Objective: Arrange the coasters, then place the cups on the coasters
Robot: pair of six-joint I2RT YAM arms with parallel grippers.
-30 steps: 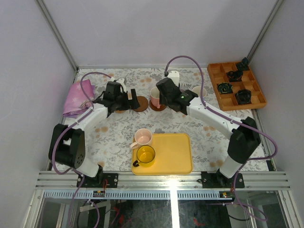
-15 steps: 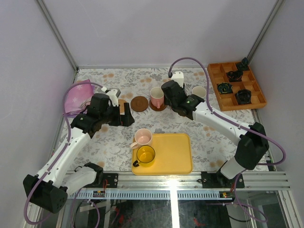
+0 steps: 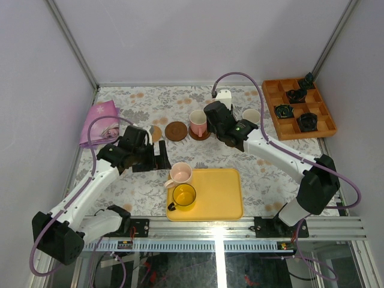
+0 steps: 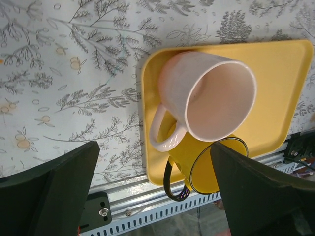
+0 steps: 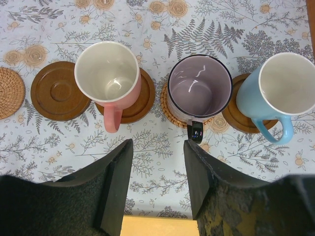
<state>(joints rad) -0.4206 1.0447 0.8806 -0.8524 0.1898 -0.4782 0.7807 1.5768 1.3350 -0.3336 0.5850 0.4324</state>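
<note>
Right jaws apart, grey-purple cup (image 5: 199, 92) just ahead, wrist view only.

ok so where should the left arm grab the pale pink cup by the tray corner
Probably the rim of the pale pink cup, pinched from above on the side away from the yellow cup. It stands mouth up, and its handle and the yellow cup crowd the near side.

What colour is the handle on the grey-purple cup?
Black. The grey-purple cup shows best in the right wrist view, handle pointing toward the camera's lower edge.
</note>
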